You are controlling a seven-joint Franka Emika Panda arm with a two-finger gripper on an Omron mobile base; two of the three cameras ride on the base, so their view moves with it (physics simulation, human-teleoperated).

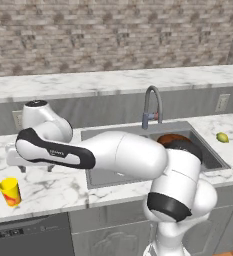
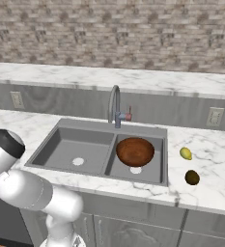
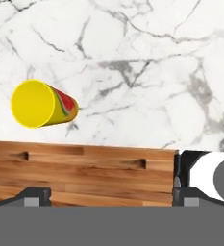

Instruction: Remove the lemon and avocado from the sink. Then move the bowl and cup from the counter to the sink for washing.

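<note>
The grey double-basin sink [image 2: 85,140] sits in the middle of the right base view, sunk into the marble desk [image 2: 210,159], with its curved faucet [image 2: 115,103] rising at the back. The basin toward the right of the frame holds the reddish-brown bowl [image 2: 135,151], upright and open side up, just above the white drain; the basin toward the left of the frame holds nothing but its own drain. Right of the sink, on the desk, lie the lemon [image 2: 185,153] and, just below it in the frame, the dark avocado [image 2: 192,177], near each other but apart. In the left base view the yellow cup [image 1: 10,192] stands upright on the desk at the lower left of the frame, well apart from the sink, and nothing can be made out inside it. The hand view looks down on the cup at the left of the frame, its open yellow mouth facing the camera. The end effector [image 3: 106,197] hangs above the desk with its fingertips [image 3: 34,196] spread wide apart, touching nothing.
</note>
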